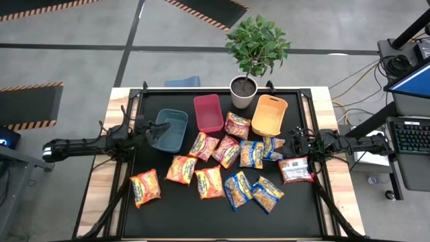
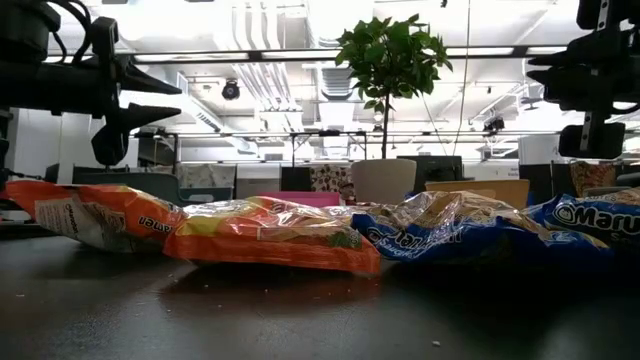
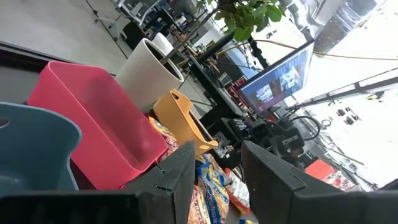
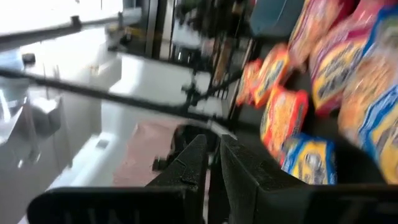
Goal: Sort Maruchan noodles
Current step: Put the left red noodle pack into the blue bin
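Several Maruchan noodle packets lie flat on the black mat (image 1: 168,215): orange ones (image 1: 181,169) at the near left, blue-yellow ones (image 1: 238,190) toward the near right, and red-maroon ones (image 1: 226,150) in the middle. One packet (image 1: 295,169) lies below my right gripper. My left gripper (image 1: 152,134) hovers level and open beside the teal bin (image 1: 173,129), with nothing between its fingers (image 3: 180,180). At the mat's right side my right gripper (image 1: 295,142) hovers level and shut, also holding nothing (image 4: 212,168). Both stand well above the packets in the low view (image 2: 160,97).
A red bin (image 1: 208,112) and an orange bin (image 1: 269,114) stand beside the teal one along the far side. A potted plant (image 1: 243,91) stands between them at the far edge. A laptop and a keyboard (image 1: 410,134) sit off the table's right.
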Available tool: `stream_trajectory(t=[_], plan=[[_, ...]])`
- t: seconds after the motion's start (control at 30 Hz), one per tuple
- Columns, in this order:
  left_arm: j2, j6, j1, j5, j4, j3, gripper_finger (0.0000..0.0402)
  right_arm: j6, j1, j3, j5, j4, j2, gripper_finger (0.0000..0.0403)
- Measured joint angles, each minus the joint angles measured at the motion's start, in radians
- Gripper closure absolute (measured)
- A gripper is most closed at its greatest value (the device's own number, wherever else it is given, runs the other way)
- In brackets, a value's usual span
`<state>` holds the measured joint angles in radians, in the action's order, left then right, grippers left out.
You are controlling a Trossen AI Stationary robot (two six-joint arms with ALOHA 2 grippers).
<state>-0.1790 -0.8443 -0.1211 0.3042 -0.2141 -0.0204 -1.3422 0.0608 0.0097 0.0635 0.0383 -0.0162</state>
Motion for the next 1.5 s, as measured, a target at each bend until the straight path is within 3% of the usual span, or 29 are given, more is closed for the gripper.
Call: stream_trajectory(t=[0.17, 0.5, 0.93, 1.17, 1.37, 1.5], plan=[[0.0, 0.063, 0.0, 0.0, -0.009, 0.0, 0.0286, 0.0, -0.001, 0.0, -0.141, 0.001, 0.0, 0.0364], [0.0, 0.217, 0.0, 0.028, -0.012, 0.0, 0.0286, -0.026, 0.0, 0.0, -0.116, 0.004, 0.0, 0.0364], [-0.005, 0.222, 0.0, 0.053, -0.008, 0.0, 0.0286, -0.052, 0.0, 0.0, -0.109, -0.004, -0.001, 0.0364], [-0.007, 0.181, 0.0, 0.049, -0.033, 0.0, 0.0286, 0.2, -0.002, 0.0, -0.143, -0.003, -0.002, 0.0364], [-0.01, 0.163, 0.0, -0.071, -0.164, 0.0, 0.0286, 0.458, -0.002, 0.0, -0.152, 0.005, -0.005, 0.0364], [-0.011, 0.154, 0.012, -0.156, -0.257, 0.0, 0.0286, 0.582, -0.002, 0.0, -0.292, 0.072, -0.005, 0.0364]])
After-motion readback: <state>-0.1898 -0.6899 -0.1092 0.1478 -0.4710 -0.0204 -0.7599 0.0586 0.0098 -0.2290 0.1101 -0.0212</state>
